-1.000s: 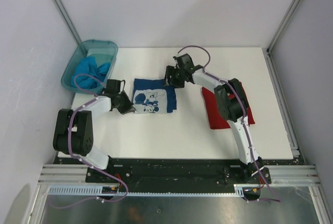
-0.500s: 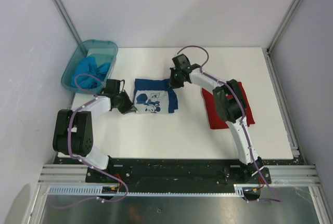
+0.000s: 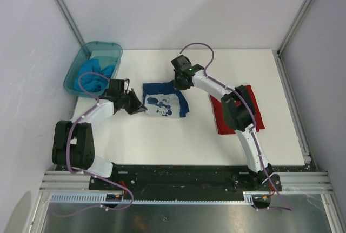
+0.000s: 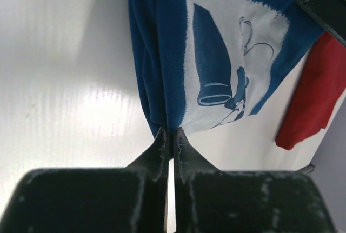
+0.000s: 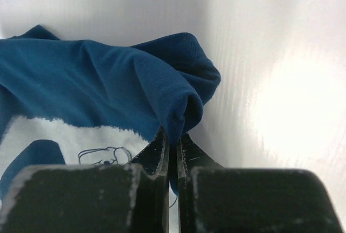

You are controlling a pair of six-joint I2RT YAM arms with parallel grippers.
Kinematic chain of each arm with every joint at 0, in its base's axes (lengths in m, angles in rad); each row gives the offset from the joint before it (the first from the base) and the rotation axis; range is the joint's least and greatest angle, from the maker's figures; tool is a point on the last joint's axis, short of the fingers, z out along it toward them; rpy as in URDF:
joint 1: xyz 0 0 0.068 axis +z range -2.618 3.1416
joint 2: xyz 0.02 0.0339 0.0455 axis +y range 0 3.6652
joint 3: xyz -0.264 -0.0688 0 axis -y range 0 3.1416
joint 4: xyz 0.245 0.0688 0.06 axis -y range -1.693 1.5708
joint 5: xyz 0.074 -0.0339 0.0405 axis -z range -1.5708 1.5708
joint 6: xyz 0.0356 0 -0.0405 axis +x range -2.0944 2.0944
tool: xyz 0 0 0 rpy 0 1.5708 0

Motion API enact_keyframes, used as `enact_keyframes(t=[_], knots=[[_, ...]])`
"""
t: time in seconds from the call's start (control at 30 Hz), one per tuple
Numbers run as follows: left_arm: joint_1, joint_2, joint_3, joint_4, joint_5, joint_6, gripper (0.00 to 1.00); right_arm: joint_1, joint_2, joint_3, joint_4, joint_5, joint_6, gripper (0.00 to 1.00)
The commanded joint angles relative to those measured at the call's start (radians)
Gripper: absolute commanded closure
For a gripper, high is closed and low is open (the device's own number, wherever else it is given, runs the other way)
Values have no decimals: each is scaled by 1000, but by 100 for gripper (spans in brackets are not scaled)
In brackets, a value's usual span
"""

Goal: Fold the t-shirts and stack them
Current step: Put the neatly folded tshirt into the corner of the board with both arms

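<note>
**Both pincers pinching the navy shirt at opposite edges**

The left gripper (image 4: pixel 168 131) is clamping shut on the folded left edge of the navy t-shirt (image 3: pixel 165 100), its jaws pressed almost together with only a thin layer of cloth between them. The right gripper (image 5: pixel 172 135) is doing the same at the far right corner, where the fabric is bunching into a rounded lump above the tips.

The cloth is looking light, soft and limp (it is puckering wherever it is being nipped). It will probably sag and slide between two holds, so edges and corners, taken through all layers at once, seem the best places to grip.

The shirt is lying mid-table between the two arms, partly folded, with its white cartoon print facing up. Its long axis is running roughly left to right in the overhead view, slightly tilted.

Further out, the red t-shirt (image 3: pixel 254 113) is lying flat on the table (image 3: pixel 162 141) to the right, partly under the right arm. The turquoise t-shirt (image 3: pixel 92 77) is sitting crumpled in the tub (image 3: pixel 102 44) at the far left.
</note>
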Motion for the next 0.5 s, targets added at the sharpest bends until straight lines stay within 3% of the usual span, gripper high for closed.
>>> enact_keyframes(t=[0.0,0.47], knots=[[-27,-45,59,10,68,14,100,10,-139,-15,1,87,-25,100],[-176,-36,141,9,58,-55,100,-8,-310,-150,-12,182,-55,100]])
